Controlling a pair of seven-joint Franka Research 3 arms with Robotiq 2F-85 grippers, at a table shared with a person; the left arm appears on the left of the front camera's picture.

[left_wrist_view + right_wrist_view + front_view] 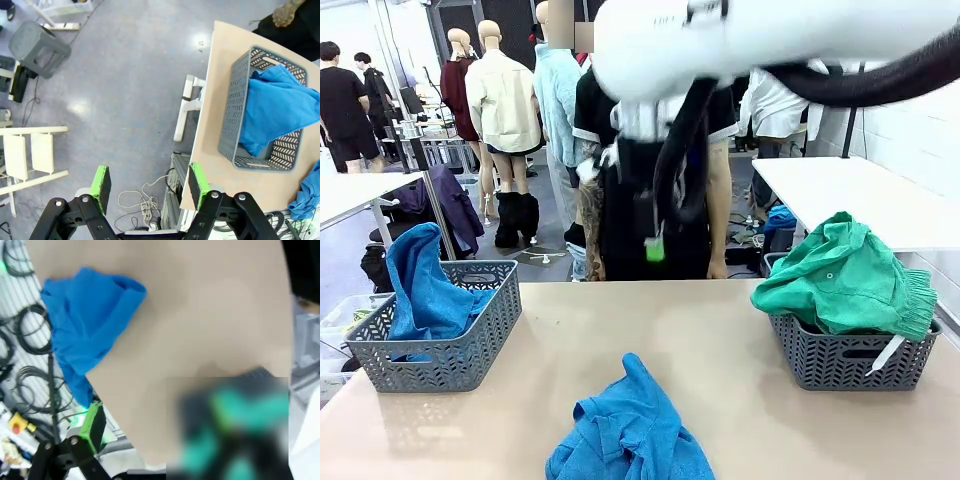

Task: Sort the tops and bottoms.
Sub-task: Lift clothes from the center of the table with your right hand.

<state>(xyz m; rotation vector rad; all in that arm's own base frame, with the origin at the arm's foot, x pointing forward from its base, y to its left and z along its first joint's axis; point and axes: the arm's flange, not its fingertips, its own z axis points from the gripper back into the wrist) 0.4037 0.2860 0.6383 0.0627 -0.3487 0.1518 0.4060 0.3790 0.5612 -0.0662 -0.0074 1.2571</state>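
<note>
A bright blue garment [630, 430] lies crumpled on the table's near middle, also in the right wrist view [90, 315] and at the left wrist view's edge [307, 195]. Another blue garment [425, 285] hangs out of the left grey basket [460, 360], and in the left wrist view this blue garment [280, 110] lies in the basket [235, 115]. A sea-green garment [845, 280] with a white tag tops the right grey basket [850, 360]. My left gripper [149, 180] is open over the floor beside the table's edge. My right gripper [157, 415] hovers open above the table, one green finger [93, 422] showing.
A person in black [640, 200] stands at the table's far side. A white arm link [720, 40] with a black cable crosses the top of the front view. Bare tabletop [650, 330] lies between the baskets. A grey stool [40, 47] and cables sit on the floor.
</note>
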